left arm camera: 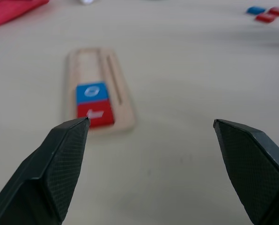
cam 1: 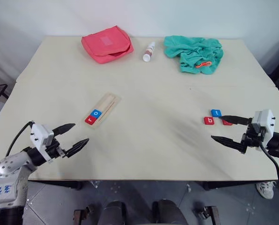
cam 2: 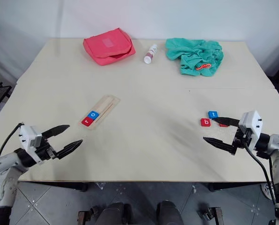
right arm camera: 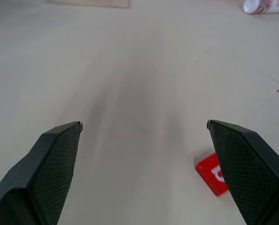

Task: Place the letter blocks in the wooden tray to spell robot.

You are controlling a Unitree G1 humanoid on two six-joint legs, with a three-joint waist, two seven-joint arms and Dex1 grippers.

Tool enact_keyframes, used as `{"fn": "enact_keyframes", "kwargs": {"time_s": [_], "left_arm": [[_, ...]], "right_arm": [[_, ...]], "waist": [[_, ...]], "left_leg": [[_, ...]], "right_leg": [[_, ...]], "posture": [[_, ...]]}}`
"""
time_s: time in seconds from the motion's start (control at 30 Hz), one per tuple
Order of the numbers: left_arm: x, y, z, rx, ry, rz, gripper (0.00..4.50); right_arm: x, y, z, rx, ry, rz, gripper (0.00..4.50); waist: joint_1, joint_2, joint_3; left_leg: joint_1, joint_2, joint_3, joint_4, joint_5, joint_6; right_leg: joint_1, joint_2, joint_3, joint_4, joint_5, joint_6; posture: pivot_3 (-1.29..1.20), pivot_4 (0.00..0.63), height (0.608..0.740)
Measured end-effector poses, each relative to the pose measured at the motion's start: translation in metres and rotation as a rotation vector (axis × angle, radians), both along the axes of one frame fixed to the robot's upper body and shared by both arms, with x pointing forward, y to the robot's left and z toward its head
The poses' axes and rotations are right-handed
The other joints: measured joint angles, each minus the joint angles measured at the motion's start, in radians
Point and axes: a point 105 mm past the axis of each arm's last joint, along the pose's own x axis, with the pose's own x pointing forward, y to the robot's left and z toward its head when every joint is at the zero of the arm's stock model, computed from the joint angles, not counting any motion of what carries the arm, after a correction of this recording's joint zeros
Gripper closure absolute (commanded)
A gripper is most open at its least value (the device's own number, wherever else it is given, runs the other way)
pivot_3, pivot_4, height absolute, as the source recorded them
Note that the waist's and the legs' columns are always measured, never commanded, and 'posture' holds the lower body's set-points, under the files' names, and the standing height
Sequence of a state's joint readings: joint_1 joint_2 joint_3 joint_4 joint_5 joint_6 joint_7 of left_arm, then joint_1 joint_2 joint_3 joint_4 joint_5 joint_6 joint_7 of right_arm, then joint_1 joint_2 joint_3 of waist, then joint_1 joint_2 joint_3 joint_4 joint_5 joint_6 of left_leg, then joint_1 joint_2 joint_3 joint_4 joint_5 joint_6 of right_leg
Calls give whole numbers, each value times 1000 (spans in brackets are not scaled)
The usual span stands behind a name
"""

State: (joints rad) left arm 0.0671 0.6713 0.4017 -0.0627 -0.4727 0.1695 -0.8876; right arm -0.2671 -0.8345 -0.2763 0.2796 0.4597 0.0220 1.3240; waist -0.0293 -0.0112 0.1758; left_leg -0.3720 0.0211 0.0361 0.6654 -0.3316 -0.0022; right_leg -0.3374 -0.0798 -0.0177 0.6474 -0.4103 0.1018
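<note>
Spanning the frame, a pale wooden desk [cam 1: 144, 84] is seen; left of centre lies the long pale-wood tray [cam 1: 102, 109], holding a red r block [cam 1: 90, 120] and blue o block [cam 1: 96, 113]. At lower left, the left claw [cam 1: 75, 135] is spread wide and empty; at lower right, the right claw [cam 1: 228, 129] is likewise, beside a red b block [cam 1: 209, 120], blue t block [cam 1: 216, 112] and another red block [cam 1: 227, 123].

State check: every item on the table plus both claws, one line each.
wooden tray: holds two blocks, rest bare
red r block: in tray, end slot
blue o block: in tray, next to r
red b block: loose on table
blue t block: loose on table
left claw: open, empty
right claw: open, empty
pink pouch: closed
bottle: lying down
</note>
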Motion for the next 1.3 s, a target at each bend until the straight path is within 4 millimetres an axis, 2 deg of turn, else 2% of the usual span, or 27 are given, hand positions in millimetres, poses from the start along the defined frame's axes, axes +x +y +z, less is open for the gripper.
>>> {"fn": "enact_keyframes", "kwargs": {"time_s": [0.17, 0.3, 0.57, 0.67, 0.73, 0.87, 1.1, 1.3], "left_arm": [[-12, 11, -6, 18, 76, 65, 0], [-9, 13, 3, 25, 72, 98, 0], [34, -10, 24, 20, 121, 131, 0], [50, -26, 28, 59, 171, 124, 0], [55, -31, 27, 81, 196, 123, 0], [77, -41, 29, 143, 273, 150, 0], [96, -43, 31, 193, 380, 217, 0], [95, -46, 17, 214, 455, 222, 0]], "right_arm": [[9, 9, 6, 2, -24, 19, 27], [12, 17, 7, -6, -26, 51, 27], [16, 30, 11, -3, -45, 97, 27], [16, 34, 10, -2, -44, 109, 27], [15, 37, 10, -4, -49, 117, 27], [12, 38, 8, -8, -46, 122, 27], [6, 38, 1, -14, -25, 121, 27], [6, 37, 0, -13, -27, 108, 27]], "waist": [[3, 0, 0], [1, 0, 0], [3, 0, 0], [2, 0, 0], [0, 0, 0], [3, -1, 0], [2, -1, 1], [3, -1, 1]], "left_leg": [[0, 0, -1, 1, 0, 0], [0, 0, 0, 0, 0, 0], [0, -1, -1, 1, 0, 0], [-1, -1, 0, 1, 0, 0], [-1, -1, 0, 1, 0, 0], [-1, -1, 0, 2, 0, 0], [-2, -1, 0, 2, 0, 0], [-2, -1, 0, 3, 0, 0]], "right_leg": [[0, 0, 0, -1, 0, 0], [0, 0, 0, -1, 0, 0], [0, 0, 0, 3, 0, 0], [-1, 0, 0, 5, 0, 0], [-2, 0, 0, 6, 0, 0], [-2, 1, 0, 7, 0, 0], [-4, 1, 0, 8, 0, 0], [-4, 1, 0, 8, 0, 0]], "posture": [[0, 150, 740], [0, 150, 740], [0, 150, 740], [0, 150, 740], [0, 150, 740], [0, 150, 740], [0, 150, 740], [0, 150, 740]]}}
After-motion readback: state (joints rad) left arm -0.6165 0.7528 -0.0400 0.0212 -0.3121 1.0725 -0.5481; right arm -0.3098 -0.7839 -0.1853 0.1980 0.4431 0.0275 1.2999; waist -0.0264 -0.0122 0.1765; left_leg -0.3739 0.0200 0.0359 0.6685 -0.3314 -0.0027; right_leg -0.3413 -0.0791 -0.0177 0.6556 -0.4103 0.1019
